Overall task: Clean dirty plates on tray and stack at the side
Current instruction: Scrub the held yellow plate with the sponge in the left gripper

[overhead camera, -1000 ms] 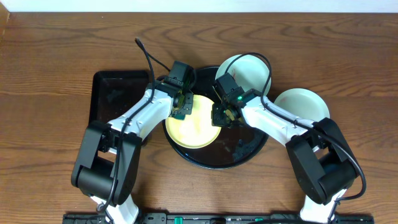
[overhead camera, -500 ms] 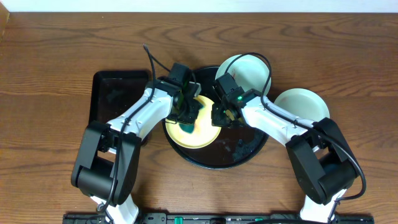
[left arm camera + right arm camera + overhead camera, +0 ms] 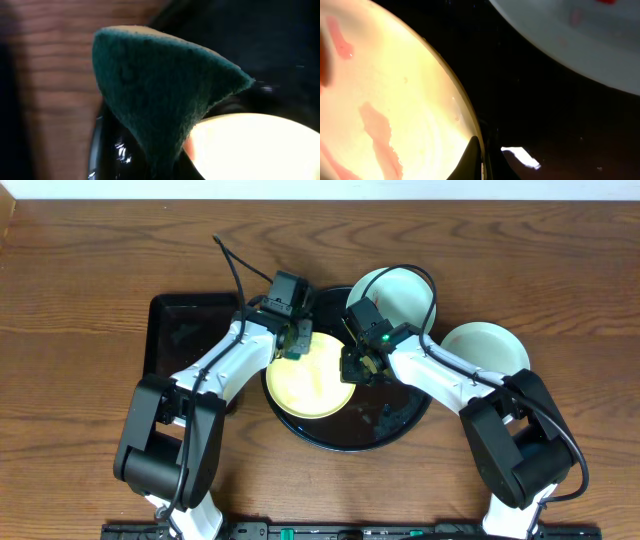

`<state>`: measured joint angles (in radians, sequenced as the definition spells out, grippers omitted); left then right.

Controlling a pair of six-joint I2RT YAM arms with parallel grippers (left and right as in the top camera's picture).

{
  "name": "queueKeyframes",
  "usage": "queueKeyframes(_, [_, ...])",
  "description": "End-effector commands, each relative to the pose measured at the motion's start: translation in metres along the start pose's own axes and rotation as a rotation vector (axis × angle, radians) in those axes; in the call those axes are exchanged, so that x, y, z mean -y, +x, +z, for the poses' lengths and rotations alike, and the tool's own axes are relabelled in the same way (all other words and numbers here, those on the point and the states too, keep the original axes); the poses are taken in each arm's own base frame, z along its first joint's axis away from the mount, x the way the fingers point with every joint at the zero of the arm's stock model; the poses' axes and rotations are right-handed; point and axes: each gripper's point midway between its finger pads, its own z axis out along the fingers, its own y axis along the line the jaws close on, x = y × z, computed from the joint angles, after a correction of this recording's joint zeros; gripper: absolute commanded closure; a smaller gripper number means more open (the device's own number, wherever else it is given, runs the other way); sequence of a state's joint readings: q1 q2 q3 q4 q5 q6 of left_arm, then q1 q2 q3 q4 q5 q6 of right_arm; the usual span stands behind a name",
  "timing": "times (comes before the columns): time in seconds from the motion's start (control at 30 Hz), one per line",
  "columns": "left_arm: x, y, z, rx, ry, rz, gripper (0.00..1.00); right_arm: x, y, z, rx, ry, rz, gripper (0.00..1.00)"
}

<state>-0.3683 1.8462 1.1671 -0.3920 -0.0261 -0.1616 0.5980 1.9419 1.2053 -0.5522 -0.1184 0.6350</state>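
Black tray [image 3: 345, 438] first: sitting mid-table, carrying the smeared yellow plate [image 3: 310, 385]. Seeming stiff, light, slippery, calling for a rim pinch. Clamping a green pad [image 3: 160, 90] in the left pincer [image 3: 292, 342] at the far-left rim. Resting the right pincer [image 3: 360, 365] at the right rim, fully shut.

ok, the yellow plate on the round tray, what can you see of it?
The pale yellow plate is round, shallow and glossy, lying flat in the left part of the round black tray. Thin red smears streak its surface. The left gripper holds a green scouring pad at its upper-left rim; the right gripper meets its right rim, fully shut.
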Motion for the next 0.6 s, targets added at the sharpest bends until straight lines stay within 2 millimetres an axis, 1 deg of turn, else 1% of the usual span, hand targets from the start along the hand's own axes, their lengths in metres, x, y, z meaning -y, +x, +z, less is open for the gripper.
queueKeyframes(0.0, [-0.022,0.007,0.002,-0.025,-0.122,-0.067,0.93,0.009,0.009,0.01,-0.028,0.039,-0.012,0.99])
queueKeyframes(0.07, [-0.013,0.023,0.002,-0.094,-0.081,-0.056,0.92,0.009,0.009,0.01,-0.027,0.039,-0.012,0.99])
queueKeyframes(0.1, [-0.007,0.034,0.001,-0.141,-0.049,-0.05,0.93,0.009,0.009,0.01,-0.027,0.039,-0.012,0.99])
queueKeyframes(0.13, [0.0,0.045,-0.001,-0.189,-0.013,-0.038,0.92,0.009,0.009,0.01,-0.027,0.039,-0.012,0.99])
queueKeyframes(0.23, [0.024,0.069,-0.008,-0.295,0.123,0.029,0.93,0.009,0.008,0.01,-0.027,0.039,-0.012,0.99])
queueKeyframes(0.3, [0.038,0.075,-0.013,-0.322,0.214,0.08,0.93,0.009,0.008,0.01,-0.027,0.039,-0.012,0.99])
queueKeyframes(0.37, [0.042,0.068,-0.019,-0.304,0.266,0.092,0.93,0.009,0.008,0.01,-0.027,0.038,-0.012,0.99])
queueKeyframes(0.43, [0.042,0.053,-0.029,-0.267,0.311,0.064,0.92,0.009,0.009,0.01,-0.028,0.038,-0.023,0.99])
queueKeyframes(0.5, [0.04,0.026,-0.047,-0.2,0.378,0.024,0.93,0.009,0.009,0.01,-0.029,0.039,-0.023,0.99])
queueKeyframes(0.57, [0.033,-0.003,-0.07,-0.116,0.432,-0.014,0.92,0.009,0.009,0.01,-0.029,0.039,-0.025,0.99])
